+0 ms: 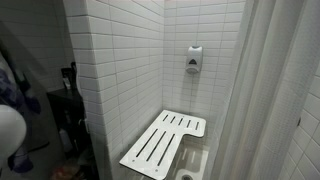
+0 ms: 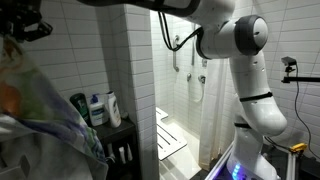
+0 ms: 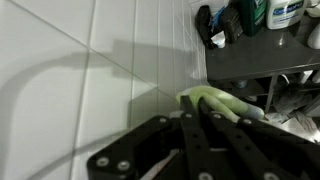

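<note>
The gripper point(image 3: 197, 114) was clenched on what looked like a pale green cloth point(image 3: 224, 100), near the tiled wall point(image 3: 90, 70), left of the dark shelf point(image 3: 250, 68).

Nothing here reads clearly from where I stand. The bottles point(image 2: 98, 108) on the dark shelf point(image 2: 120, 128) at the left carry labels, but their print is too small and blurred. The far wall dispenser point(image 1: 193, 59) shows no legible mark.

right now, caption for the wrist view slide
claw pinching a pale green cloth beside white tiled wall, bottles on dark shelf
</note>
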Controlling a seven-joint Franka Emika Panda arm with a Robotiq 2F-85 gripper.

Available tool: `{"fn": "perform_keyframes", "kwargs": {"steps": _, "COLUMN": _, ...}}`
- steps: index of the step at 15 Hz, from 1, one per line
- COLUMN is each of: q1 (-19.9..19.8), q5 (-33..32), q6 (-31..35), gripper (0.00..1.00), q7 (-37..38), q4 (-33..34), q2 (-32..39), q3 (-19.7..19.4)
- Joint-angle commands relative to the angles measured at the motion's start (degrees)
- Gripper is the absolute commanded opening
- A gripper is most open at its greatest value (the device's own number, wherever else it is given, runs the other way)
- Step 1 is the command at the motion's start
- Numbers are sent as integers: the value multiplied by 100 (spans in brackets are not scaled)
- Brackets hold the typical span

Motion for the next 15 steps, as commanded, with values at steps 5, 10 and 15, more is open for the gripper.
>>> {"fn": "perform_keyframes", "kwargs": {"steps": 5, "q1": 1, "q5": 0, "q6": -11, "gripper": 7, "q7": -6, "q4": 15, "q2": 3, "q3": 0}}
{"fn": "perform_keyframes", "kwargs": {"steps": 10, "q1": 11, "q5": -21, "q6": -18, "gripper": 49, "q7": -28, "q4": -42, "q2": 13, "q3": 0}}
{"fn": "perform_keyframes", "kwargs": {"steps": 15, "q1": 92, "q5": -3, "q6": -32, "gripper": 84, "q7": -20, "q4": -40, "q2": 21, "q3": -92}}
